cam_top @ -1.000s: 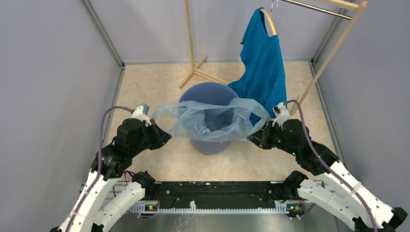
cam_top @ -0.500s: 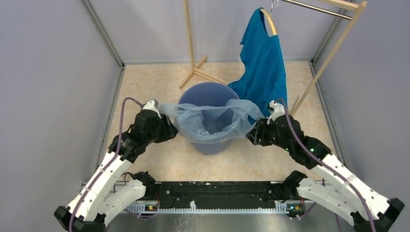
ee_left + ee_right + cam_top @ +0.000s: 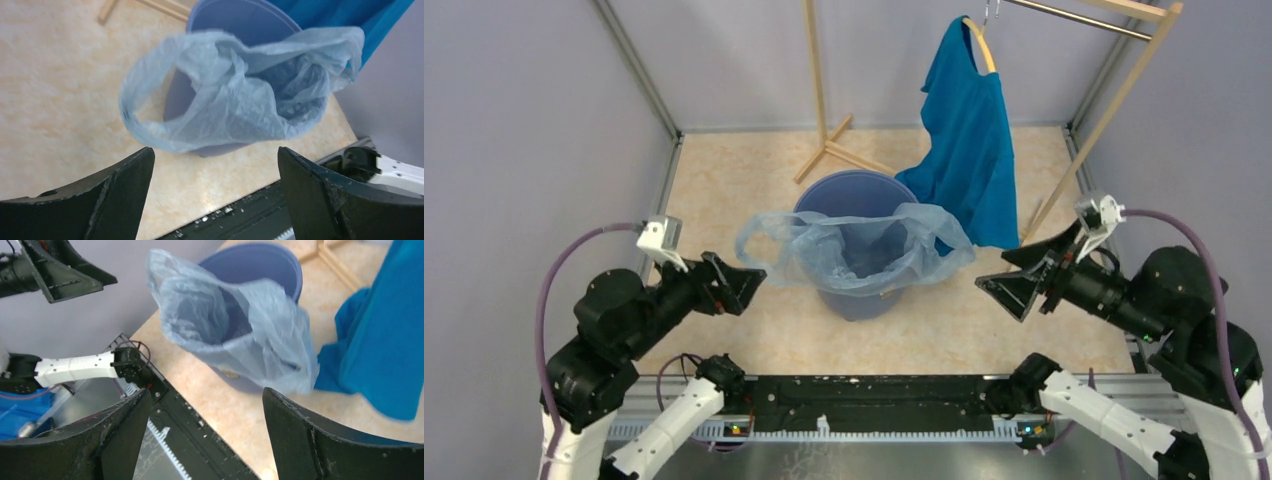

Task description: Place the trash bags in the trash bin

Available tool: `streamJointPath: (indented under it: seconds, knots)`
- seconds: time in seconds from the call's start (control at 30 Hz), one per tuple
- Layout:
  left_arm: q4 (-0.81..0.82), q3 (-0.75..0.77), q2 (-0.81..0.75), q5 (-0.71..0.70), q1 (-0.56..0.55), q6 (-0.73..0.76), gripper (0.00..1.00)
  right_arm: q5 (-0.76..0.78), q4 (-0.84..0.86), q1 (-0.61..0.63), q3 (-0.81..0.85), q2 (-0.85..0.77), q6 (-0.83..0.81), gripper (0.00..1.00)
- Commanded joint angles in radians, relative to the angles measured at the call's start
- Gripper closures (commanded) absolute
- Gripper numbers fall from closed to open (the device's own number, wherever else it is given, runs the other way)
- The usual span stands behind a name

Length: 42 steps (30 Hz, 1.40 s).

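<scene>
I see a beige marbled tabletop [image 3: 724, 190] boxed in by grey walls [image 3: 524, 150], with a wooden rack [image 3: 817, 80] at the back and a blue T-shirt [image 3: 969, 130] hanging from it. My left gripper [image 3: 749, 290] is spread wide and grips nothing, just left of the trash bag [image 3: 854, 262]. My right gripper [image 3: 996, 277] is equally wide and empty, apart from the bag's right side. The bag sits open-mouthed in the top of the trash bin [image 3: 849, 188], its near side draped over the rim. Bare tabletop lies on either side of the bin, and the shirt's hem hangs just beside the bag's right corner

Pale lilac walls [image 3: 524, 120], beige marbled floor [image 3: 724, 180], wooden clothes rack [image 3: 816, 80] with blue T-shirt [image 3: 969, 130].
</scene>
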Motion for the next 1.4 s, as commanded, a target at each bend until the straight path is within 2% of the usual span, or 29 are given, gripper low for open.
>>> streamJointPath:
  seconds: [0.0, 0.07, 0.23, 0.4, 0.53, 0.7, 0.77, 0.83, 0.9, 1.17, 1.37]
  knots:
    - [-0.015, 0.135, 0.229, -0.15, 0.002, 0.237, 0.02, -0.04, 0.023, -0.009, 0.151, 0.241, -0.248, 0.18]
    - [0.012, 0.187, 0.302, -0.193, 0.002, 0.305, 0.02, 0.005, 0.014, -0.009, 0.212, 0.339, -0.33, 0.17]
    - [0.178, 0.168, 0.319, 0.013, 0.003, 0.399, 0.02, 0.06, 0.11, -0.009, 0.18, 0.427, -0.506, 0.17]
    - [0.279, 0.086, 0.368, -0.046, 0.004, 0.377, 0.03, 0.081, 0.212, -0.008, 0.114, 0.471, -0.547, 0.17]
    - [0.267, 0.092, 0.416, -0.146, 0.004, 0.335, 0.12, 0.146, 0.245, -0.009, 0.107, 0.531, -0.529, 0.29]
    - [0.261, 0.102, 0.434, -0.224, 0.004, 0.303, 0.25, 0.205, 0.356, -0.009, 0.044, 0.521, -0.488, 0.36]
    - [0.272, 0.098, 0.447, -0.217, 0.003, 0.311, 0.32, 0.211, 0.397, -0.009, 0.025, 0.529, -0.481, 0.46]
    - [0.273, 0.101, 0.476, -0.22, 0.003, 0.316, 0.35, 0.243, 0.423, -0.01, 0.02, 0.548, -0.471, 0.61]
    - [0.276, 0.105, 0.501, -0.24, 0.005, 0.32, 0.44, 0.267, 0.44, -0.014, 0.027, 0.571, -0.46, 0.72]
    - [0.335, 0.147, 0.63, -0.367, 0.034, 0.309, 0.55, 0.224, 0.488, -0.107, 0.033, 0.676, -0.404, 0.8]
    - [0.373, 0.174, 0.732, -0.313, 0.114, 0.299, 0.57, 0.114, 0.547, -0.188, 0.021, 0.733, -0.324, 0.81]
